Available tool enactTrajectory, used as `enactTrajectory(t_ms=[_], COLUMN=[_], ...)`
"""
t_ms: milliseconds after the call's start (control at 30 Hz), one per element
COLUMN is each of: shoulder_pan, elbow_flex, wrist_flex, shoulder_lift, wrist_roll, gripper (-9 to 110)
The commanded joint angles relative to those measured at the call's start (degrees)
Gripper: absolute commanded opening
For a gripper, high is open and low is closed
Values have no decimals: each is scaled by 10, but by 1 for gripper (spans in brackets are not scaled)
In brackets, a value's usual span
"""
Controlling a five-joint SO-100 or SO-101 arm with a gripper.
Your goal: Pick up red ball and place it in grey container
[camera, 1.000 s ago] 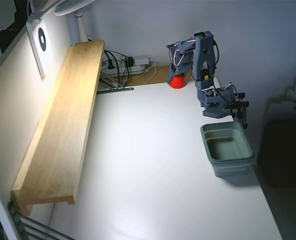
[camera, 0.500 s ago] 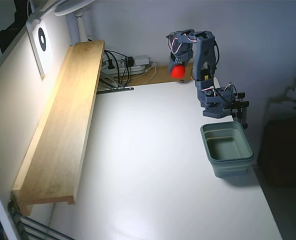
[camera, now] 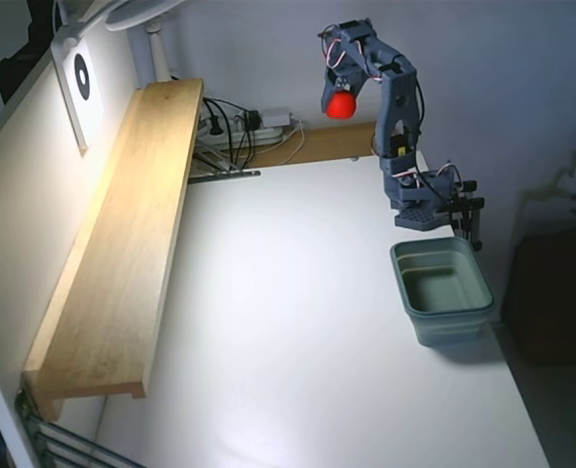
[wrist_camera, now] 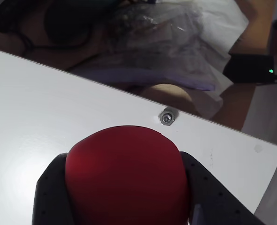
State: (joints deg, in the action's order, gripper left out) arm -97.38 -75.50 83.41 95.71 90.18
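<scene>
Pick done: tool (camera: 340, 101) clamped on the red ball (camera: 340, 104), raised high over the far end of the tabletop (camera: 288, 322), at roughly 12 o'clock in the fixed view. Wrist view confirms it: red ball sits between both dark fingers (wrist_camera: 49, 192). Grey container (camera: 442, 290) at about 4 o'clock, empty, well apart. Left, by my read: carry across, lower, release.

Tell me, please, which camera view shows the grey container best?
The fixed view shows it best: the grey container sits whole on the white table, open and apparently empty, below the arm's base. The wrist view does not show it at all; there the red ball held in the claw fills the foreground.
</scene>
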Motion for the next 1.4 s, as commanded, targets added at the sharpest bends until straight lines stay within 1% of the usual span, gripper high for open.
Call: enactTrajectory(t_ms=[0, 167, 1367], shoulder_pan=[-3, 12, 619], elbow_flex=[65, 69, 69], wrist_flex=[34, 36, 36], shoulder_lift=[1, -1, -1], wrist_roll=[-2, -2, -2], gripper=[23, 23, 23])
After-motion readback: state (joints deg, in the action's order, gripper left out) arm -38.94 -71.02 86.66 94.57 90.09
